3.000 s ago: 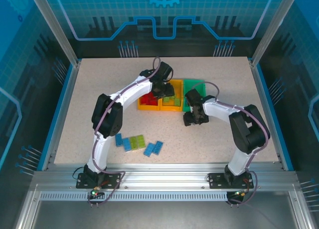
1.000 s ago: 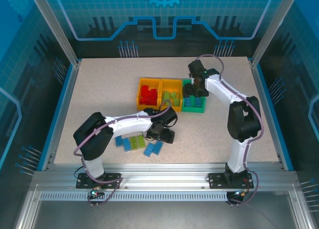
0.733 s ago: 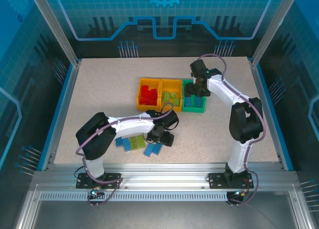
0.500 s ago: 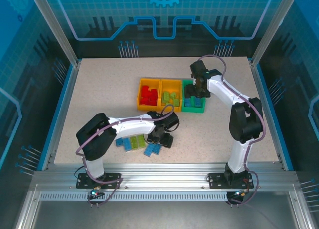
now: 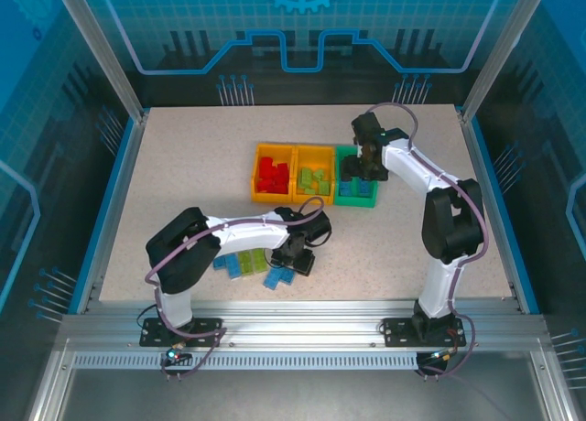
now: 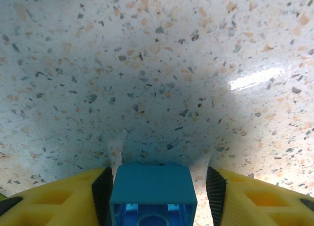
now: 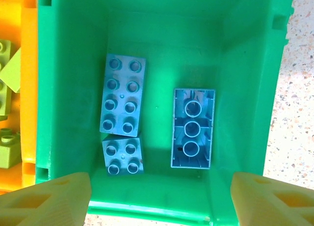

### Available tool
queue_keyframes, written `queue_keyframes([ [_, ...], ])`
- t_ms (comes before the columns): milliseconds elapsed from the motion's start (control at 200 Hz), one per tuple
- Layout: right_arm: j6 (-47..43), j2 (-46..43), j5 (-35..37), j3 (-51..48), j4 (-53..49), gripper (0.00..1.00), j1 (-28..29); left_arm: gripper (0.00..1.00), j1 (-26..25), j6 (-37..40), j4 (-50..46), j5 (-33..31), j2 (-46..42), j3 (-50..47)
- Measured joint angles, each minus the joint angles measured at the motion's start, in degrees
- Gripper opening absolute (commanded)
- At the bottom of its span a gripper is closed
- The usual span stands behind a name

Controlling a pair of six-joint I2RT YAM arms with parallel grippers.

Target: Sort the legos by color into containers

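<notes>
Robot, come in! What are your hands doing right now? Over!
Left gripper closing on a blue lego above the table. Right gripper open, empty, over the green bin holding three blue legos. Nothing in the way.

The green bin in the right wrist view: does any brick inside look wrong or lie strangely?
Colours are right: all three bricks in the green bin are blue. One oddity: the brick on the right lies upside down, its hollow underside showing, while the long brick and the small brick sit studs up.
</notes>
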Motion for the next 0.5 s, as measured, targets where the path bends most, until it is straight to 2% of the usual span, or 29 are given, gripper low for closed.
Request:
queue_keyframes([
  [340,1.31,-4.94,-1.33,-2.51,1.42,0.77,-1.51,0.35,0.0,0.39,-1.42,-0.72,1.97,2.71],
  [500,2.14,-9.14,-2.23,-5.01,2.89,0.78,-3.5,0.35,0.0,0.42,-1.92,-0.81,2.91,4.24],
])
